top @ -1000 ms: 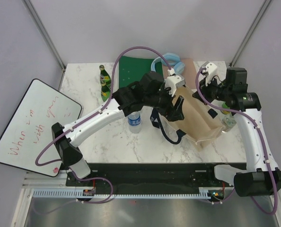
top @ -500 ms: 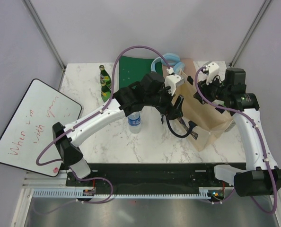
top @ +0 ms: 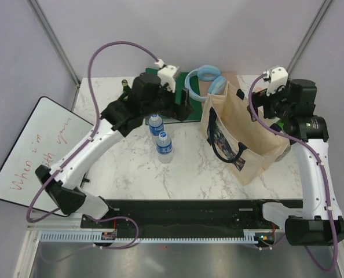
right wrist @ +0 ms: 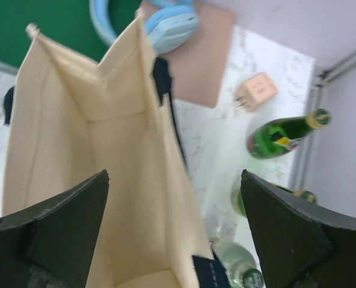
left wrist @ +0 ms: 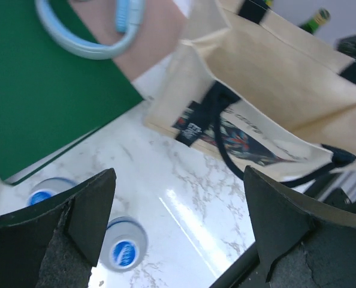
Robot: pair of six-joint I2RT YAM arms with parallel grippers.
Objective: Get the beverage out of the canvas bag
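The bag (right wrist: 88, 150) sits mouth-up right under the wide-open right gripper (right wrist: 175, 180); the open left gripper (left wrist: 179, 180) is farther off, to the bag's left.

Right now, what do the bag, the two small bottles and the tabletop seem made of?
Canvas bag: matte beige woven cloth, likely canvas; its walls fold softly. Two small bottles: clear, probably thin plastic, with blue caps. Tabletop: white with grey veins and a glossy glare in the left wrist view; marble or a marble-look laminate, unclear which.
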